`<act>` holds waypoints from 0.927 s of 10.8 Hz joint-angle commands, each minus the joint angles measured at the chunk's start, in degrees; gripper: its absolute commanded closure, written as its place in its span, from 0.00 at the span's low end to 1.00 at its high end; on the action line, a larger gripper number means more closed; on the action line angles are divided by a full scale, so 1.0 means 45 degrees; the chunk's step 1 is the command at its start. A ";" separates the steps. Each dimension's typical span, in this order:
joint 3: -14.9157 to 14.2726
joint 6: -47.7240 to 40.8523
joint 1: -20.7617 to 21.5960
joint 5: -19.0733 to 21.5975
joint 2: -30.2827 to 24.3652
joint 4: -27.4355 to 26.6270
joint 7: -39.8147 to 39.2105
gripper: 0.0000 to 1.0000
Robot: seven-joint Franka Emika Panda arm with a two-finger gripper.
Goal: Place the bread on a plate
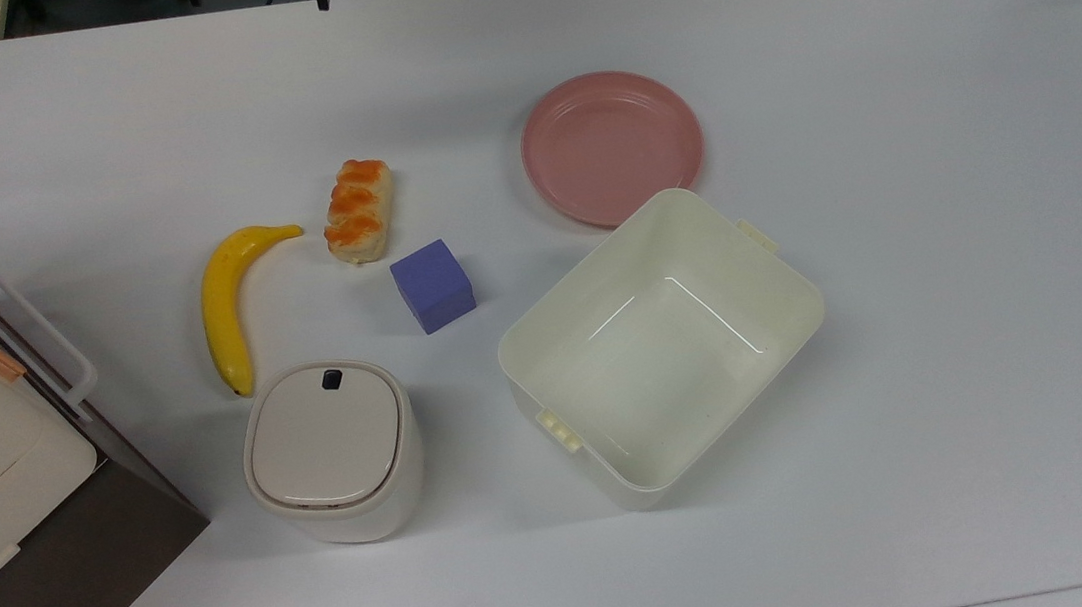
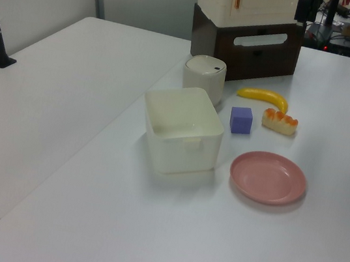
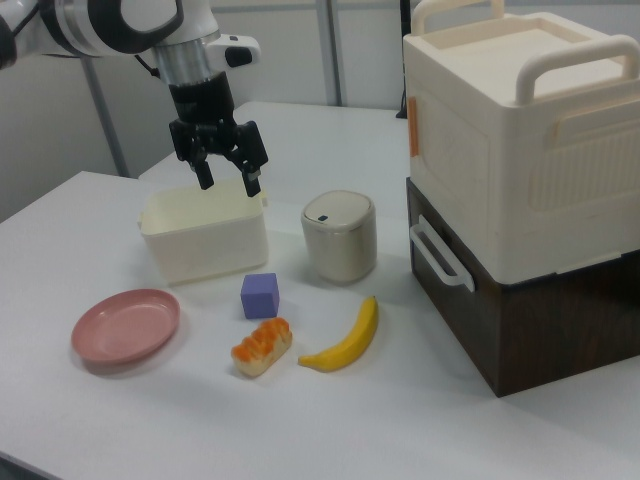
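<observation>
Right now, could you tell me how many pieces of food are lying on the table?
2. The bread lies just beyond the purple block in the top view; the banana curves to the top view's left of it. Nothing suggests more are hidden.

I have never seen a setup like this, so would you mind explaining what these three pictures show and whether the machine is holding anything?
It is one robot arm ending in a two-finger gripper, seen in the right view. The gripper is open, holds nothing, and hangs in the air over the table.

The three pictures show the same table at one moment: the top view looks straight down, and the left and right views look across it from different sides.

On the table lie a bread, a banana, a purple cube, a pink plate, an open cream tub, a lidded white bin and a big cream box on a dark base. The job is to move the bread onto the plate; it has not been picked up.
</observation>
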 commanded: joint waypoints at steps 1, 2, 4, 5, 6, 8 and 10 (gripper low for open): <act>-0.0089 -0.0226 0.0155 0.0201 -0.0296 0.0085 0.0077 0.00; -0.0089 -0.0188 0.0136 0.0455 -0.0296 0.0106 0.0116 0.00; -0.0089 -0.0187 0.0135 0.0457 -0.0296 0.0106 0.0097 0.00; -0.0089 -0.0187 0.0135 0.0457 -0.0296 0.0106 0.0097 0.00; -0.0089 -0.0187 0.0155 0.0457 -0.0276 0.0106 0.0097 0.00; -0.0108 -0.0207 0.0136 0.0457 -0.0296 0.0087 0.0097 0.00; -0.0108 -0.0226 0.0116 0.0438 -0.0296 -0.0010 -0.0020 0.00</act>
